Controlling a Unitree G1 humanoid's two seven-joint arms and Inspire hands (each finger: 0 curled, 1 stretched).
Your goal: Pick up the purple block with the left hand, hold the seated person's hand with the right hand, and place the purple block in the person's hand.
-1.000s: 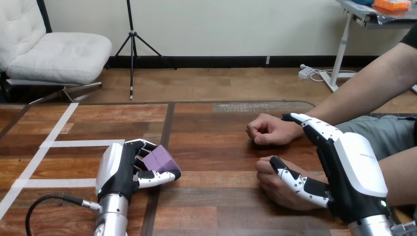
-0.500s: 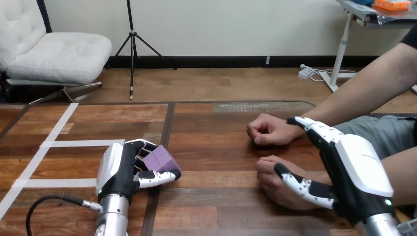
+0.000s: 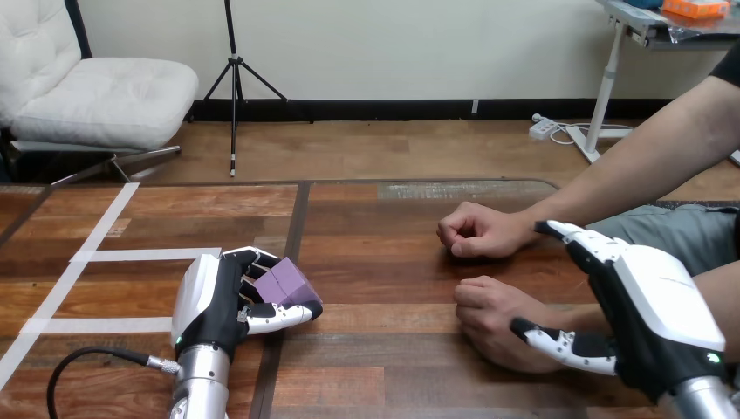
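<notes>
Head view: your left hand is curling its fingers round the purple block on the desk. Well right of the block, your right hand is spreading its fingers beside the person's nearer hand.

The wooden table is made of dark reddish-brown planks running left to right. A dark seam crosses it from far to near, left of centre. White tape lies on the left part: a long slanted strip and two shorter strips, one farther and one nearer, reaching rightward from it. A pale worn patch marks the far edge.
</notes>
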